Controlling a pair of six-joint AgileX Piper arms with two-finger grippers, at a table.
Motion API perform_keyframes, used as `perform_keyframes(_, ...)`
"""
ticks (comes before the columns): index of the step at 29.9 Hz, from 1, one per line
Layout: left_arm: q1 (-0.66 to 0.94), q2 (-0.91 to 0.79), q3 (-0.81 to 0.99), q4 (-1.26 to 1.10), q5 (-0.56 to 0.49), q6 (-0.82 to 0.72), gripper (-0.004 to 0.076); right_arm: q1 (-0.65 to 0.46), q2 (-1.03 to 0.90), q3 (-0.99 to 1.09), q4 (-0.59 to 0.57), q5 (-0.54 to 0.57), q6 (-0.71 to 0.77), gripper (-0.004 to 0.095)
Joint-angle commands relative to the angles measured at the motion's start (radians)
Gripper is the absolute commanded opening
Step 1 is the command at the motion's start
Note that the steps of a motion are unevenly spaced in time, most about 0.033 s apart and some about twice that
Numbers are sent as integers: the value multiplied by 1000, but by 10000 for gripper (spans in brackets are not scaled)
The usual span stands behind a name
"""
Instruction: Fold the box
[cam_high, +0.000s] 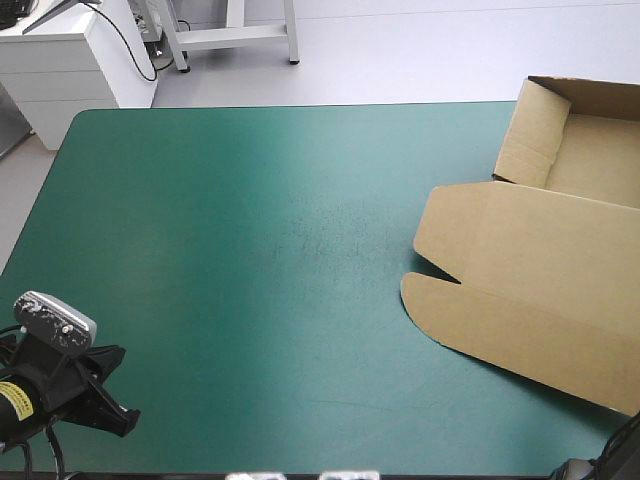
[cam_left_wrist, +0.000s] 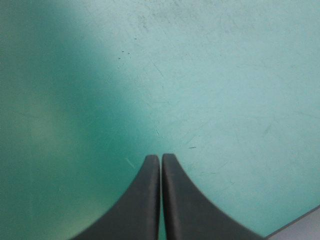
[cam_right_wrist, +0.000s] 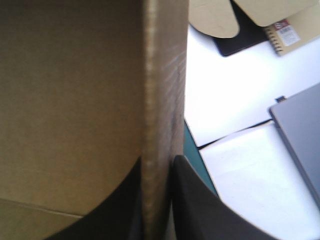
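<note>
**Position.** The box (cam_high: 540, 270) is found at the right side of the teal-green cover (cam_high: 250, 250), partly past the right limit of the high view. A tray with raised walls is seen at the far right. The lid lies flat on the nearer side of it.

**Left gripper** (cam_left_wrist: 160, 160). The black fingers are pressed together with nothing between them. It is parked over bare cover at the near left corner, well apart from the box. It is judged to be kept clear of the work.

**Right gripper** (cam_right_wrist: 159, 162). The fingers are pinched on an edge of brown board, seen edge-on between them. Which panel is held cannot be told. The grip is judged to be for steadying or turning that panel along its crease.

**Orientation.** The long axis is judged to run along the crease between the tray and the lid, slightly skewed to the table's edges. The lid's rounded flaps point toward the table's middle. The tray's open side faces up.

**Progress.** The walls are up and the lid is not yet folded.
</note>
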Motion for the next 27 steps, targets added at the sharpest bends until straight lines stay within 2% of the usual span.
perform_keyframes(1, -6, 8, -20, 2, 24, -2, -8, 4, -33, -31, 57, -5, -21, 301)
perform_keyframes(6, -6, 8, -20, -4, 24, -2, -8, 7, -18, -31, -108, -5, 45, 549)
perform_keyframes(9, -6, 8, -20, -4, 24, -2, -8, 7, -18, -31, -176, -5, 76, 649)
perform_keyframes(12, -6, 8, -20, -4, 24, -2, -8, 7, -18, -31, -174, -5, 87, 660)
perform_keyframes(17, -6, 8, -20, -4, 24, -2, -8, 7, -26, -31, -93, -5, 79, 650)
perform_keyframes(19, -6, 8, -20, -4, 24, -2, -8, 8, -36, -31, -48, -5, 72, 586)
perform_keyframes(20, -6, 8, -20, -4, 24, -2, -8, 8, -41, -31, -39, -5, 72, 518)
perform_keyframes(25, -6, 8, -20, -4, 24, -2, -8, 10, -77, -31, 31, -5, 43, -7)
perform_keyframes(27, -6, 8, -20, -4, 22, -2, -8, 13, -98, -31, 62, -5, 26, -1)
